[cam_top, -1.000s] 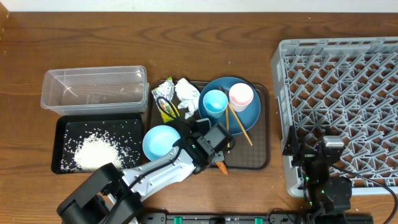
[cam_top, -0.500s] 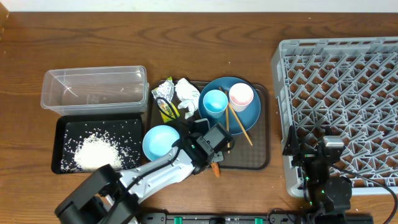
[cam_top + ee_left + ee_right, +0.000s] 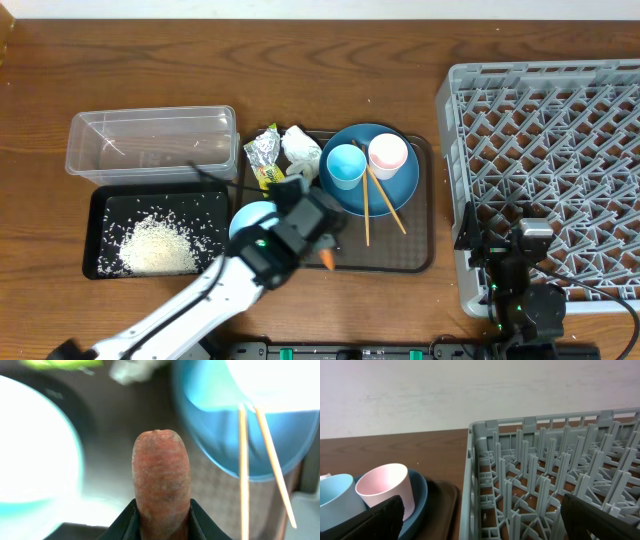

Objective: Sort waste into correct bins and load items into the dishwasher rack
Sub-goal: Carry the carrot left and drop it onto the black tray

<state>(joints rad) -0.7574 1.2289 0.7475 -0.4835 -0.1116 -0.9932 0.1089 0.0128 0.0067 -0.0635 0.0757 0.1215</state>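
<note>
My left gripper (image 3: 161,521) is shut on the small orange carrot (image 3: 161,477), which sticks out past the fingertips. From overhead the carrot (image 3: 326,258) hangs over the brown tray's front part, next to the light-blue bowl (image 3: 248,222). The dark-blue plate (image 3: 390,182) carries the light-blue cup (image 3: 346,165), the pink cup (image 3: 388,154) and the chopsticks (image 3: 378,200). Behind the bowl lie the snack wrapper (image 3: 262,155) and the tissue (image 3: 300,147). Rice (image 3: 155,245) sits in the black tray (image 3: 100,205). My right gripper (image 3: 480,522) stands open and empty over the grey rack's (image 3: 560,150) front left corner.
The clear tub (image 3: 150,145) stands behind the black tray at the left. The brown serving tray (image 3: 400,262) lies in the middle, its right edge close to the rack's left wall. The right arm (image 3: 522,275) rests at the front right.
My left gripper has closed on the carrot and carried it up and to the left over the tray. The right arm has not moved.
</note>
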